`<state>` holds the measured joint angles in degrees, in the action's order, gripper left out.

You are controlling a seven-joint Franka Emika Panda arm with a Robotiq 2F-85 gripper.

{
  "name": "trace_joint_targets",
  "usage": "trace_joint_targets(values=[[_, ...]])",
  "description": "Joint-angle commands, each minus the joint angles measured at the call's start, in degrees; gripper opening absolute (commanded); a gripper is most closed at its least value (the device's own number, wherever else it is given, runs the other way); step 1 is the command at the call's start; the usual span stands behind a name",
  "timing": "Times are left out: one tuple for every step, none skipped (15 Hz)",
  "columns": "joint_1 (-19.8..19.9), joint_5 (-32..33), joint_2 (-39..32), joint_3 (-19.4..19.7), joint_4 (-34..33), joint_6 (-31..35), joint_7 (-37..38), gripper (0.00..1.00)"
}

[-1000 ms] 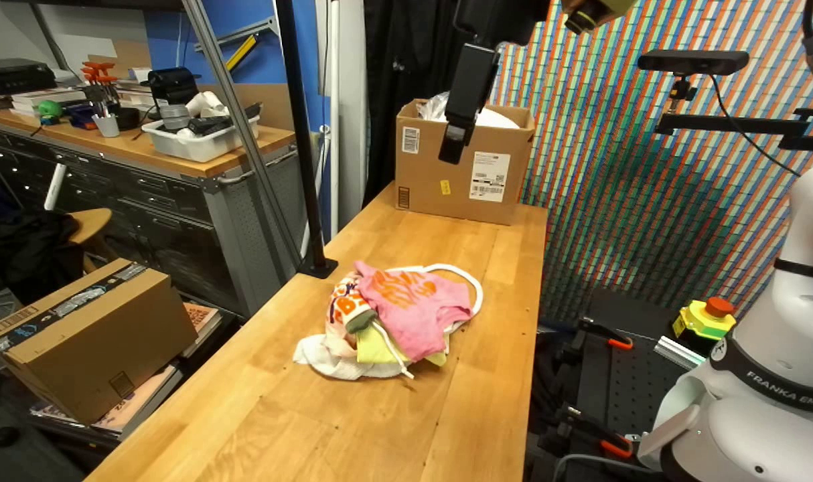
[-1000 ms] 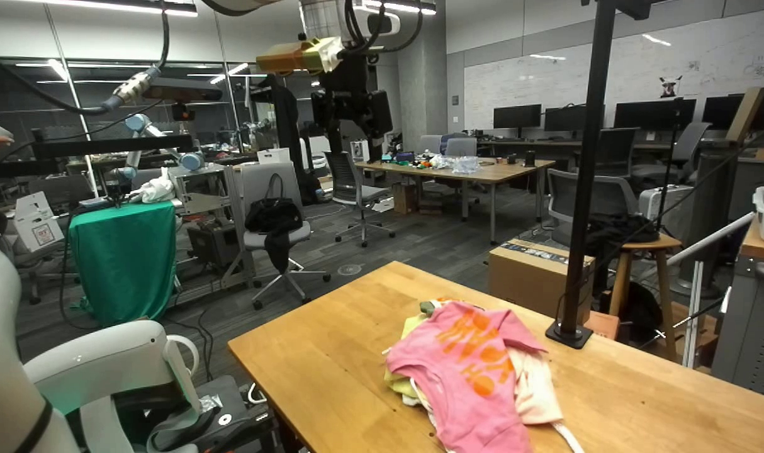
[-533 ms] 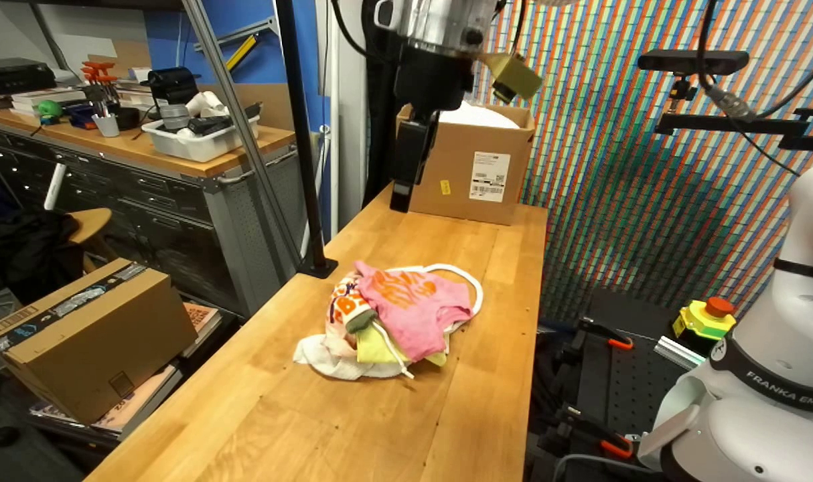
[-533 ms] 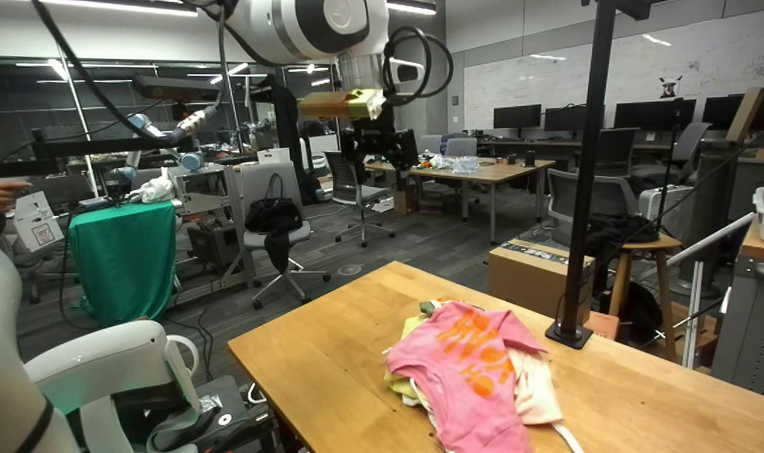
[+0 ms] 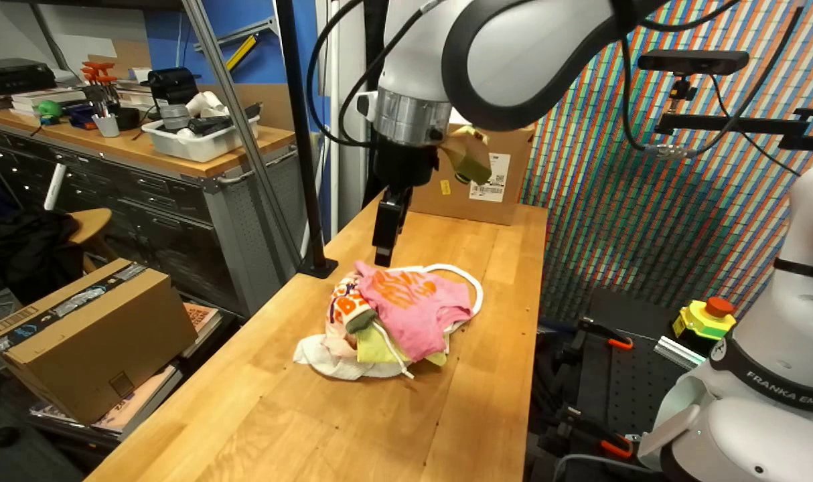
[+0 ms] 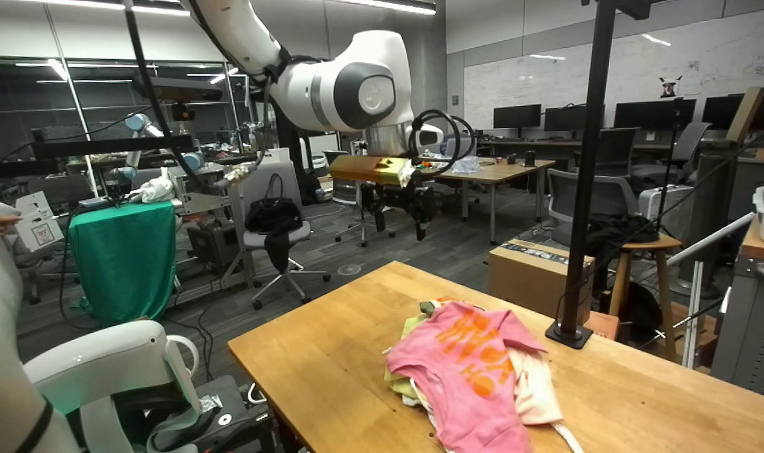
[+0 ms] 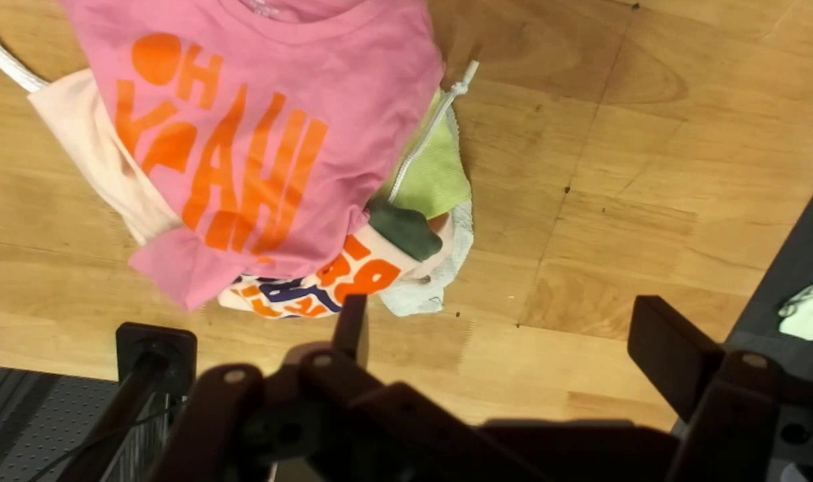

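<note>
The black two-fingered gripper (image 7: 500, 323) is hovering wide-spread, empty — centring over the pink, orange-lettered cloth garment (image 7: 272, 140) should be easing any pinch.

The clothes (image 7: 266, 154) look like matt cloth, the tabletop (image 5: 386, 418) smooth, slightly glossy wood.

In the wrist view, the pink shirt (image 7: 366, 100), lettered in orange, lies wrinkled and uppermost, collar (image 7: 299, 35) towards twelve o'clock. Heaped beneath it on the table (image 7: 614, 221), lime cloth (image 7: 440, 174) shows at three o'clock, white cloth (image 7: 416, 301) at about five, peach cloth (image 7: 85, 127) at nine.
</note>
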<state>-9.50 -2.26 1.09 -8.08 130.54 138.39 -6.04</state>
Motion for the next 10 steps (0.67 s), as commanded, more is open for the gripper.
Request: trace_joint_targets(values=[[1.2,1.6,-3.4,0.6,1.8,8.0,-0.8,1.00],[1.5,1.1,-4.4,0.8,2.4,10.4,-1.3,1.00],[1.8,1.7,-5.3,1.0,3.0,13.1,-0.8,1.00],[2.1,1.5,-6.4,1.1,3.6,15.9,-1.0,1.00],[2.3,2.2,-7.7,1.4,3.9,18.8,-0.2,1.00],[2.6,2.5,-8.8,1.6,4.0,20.7,-0.3,1.00],[2.7,3.7,-9.9,2.0,4.2,22.9,0.5,1.00],[2.8,4.5,-10.9,2.4,4.1,24.3,0.8,1.00],[2.8,5.9,-12.2,3.0,4.0,25.9,1.5,1.00],[2.5,7.6,-13.3,3.8,3.7,27.2,2.3,1.00]])
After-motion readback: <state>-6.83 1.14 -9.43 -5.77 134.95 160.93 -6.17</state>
